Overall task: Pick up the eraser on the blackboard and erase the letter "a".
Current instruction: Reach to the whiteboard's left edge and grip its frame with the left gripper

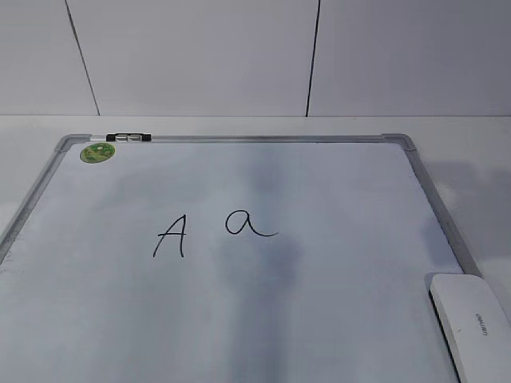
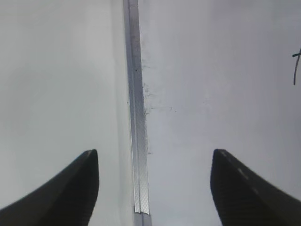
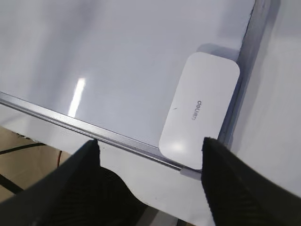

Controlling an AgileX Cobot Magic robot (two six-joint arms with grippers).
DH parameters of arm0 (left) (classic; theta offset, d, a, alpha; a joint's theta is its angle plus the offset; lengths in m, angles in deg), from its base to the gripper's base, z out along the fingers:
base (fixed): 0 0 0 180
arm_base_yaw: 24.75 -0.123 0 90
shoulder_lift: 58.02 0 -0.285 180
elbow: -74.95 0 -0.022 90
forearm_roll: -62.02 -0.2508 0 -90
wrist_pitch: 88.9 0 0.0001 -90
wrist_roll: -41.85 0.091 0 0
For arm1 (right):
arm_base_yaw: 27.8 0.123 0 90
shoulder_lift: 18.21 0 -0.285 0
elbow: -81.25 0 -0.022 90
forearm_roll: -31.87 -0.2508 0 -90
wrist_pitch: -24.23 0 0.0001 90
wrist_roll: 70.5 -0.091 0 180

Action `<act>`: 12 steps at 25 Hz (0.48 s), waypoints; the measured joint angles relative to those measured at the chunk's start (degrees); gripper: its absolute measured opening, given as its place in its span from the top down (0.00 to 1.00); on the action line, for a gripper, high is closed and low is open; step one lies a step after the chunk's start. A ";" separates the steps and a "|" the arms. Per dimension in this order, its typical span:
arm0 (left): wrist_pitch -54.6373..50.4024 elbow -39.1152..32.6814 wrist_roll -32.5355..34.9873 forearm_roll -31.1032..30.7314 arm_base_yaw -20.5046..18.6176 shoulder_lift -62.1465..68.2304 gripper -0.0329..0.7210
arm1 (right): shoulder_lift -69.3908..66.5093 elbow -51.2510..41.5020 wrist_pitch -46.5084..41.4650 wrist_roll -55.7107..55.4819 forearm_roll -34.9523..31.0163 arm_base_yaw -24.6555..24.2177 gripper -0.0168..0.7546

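Right jaws [image 3: 149, 146] filled the foreground of the right wrist view, spread wide w/ nothing between them. Just beyond the gap, toward the right-hand fingertip, lay the eraser [image 3: 200, 110]: white, rounded, grey lettering up, flat on the blackboard [image 3: 131, 56] in its corner, touching the frame rails. Ext. view showed the same eraser [image 1: 473, 325] at the board's near right corner.

Left jaws [image 2: 154, 157] were likewise wide and empty, straddling the board's left frame rail [image 2: 137, 141], which ran straight out from the gap; bare worktop [image 2: 56, 84] lay off the left fingertip, board surface off the right.

Letter "a" [image 1: 249, 223] sat mid-board, well apart from both jaws, just right of the capital "A" [image 1: 172, 236]. Green sticker [image 1: 97, 152] and a small clip [image 1: 127, 138] marked the far left corner of the blackboard [image 1: 335, 199].
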State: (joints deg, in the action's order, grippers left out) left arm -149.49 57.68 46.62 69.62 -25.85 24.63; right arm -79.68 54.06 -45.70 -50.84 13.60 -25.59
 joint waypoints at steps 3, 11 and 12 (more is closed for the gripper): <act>1.39 0.00 0.00 0.00 0.00 2.94 0.23 | 0.00 0.00 0.78 -0.12 -0.48 0.00 0.30; 8.59 0.13 0.00 0.04 0.00 10.67 0.23 | 0.00 -1.73 4.11 -1.73 0.33 0.00 0.27; 9.03 0.13 0.00 0.04 0.00 11.92 0.23 | 0.00 -2.84 4.67 -1.89 0.74 0.10 0.25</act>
State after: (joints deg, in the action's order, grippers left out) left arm -140.46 57.81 46.62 69.66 -25.85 36.55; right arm -79.68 51.23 -41.03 -52.73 14.34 -25.50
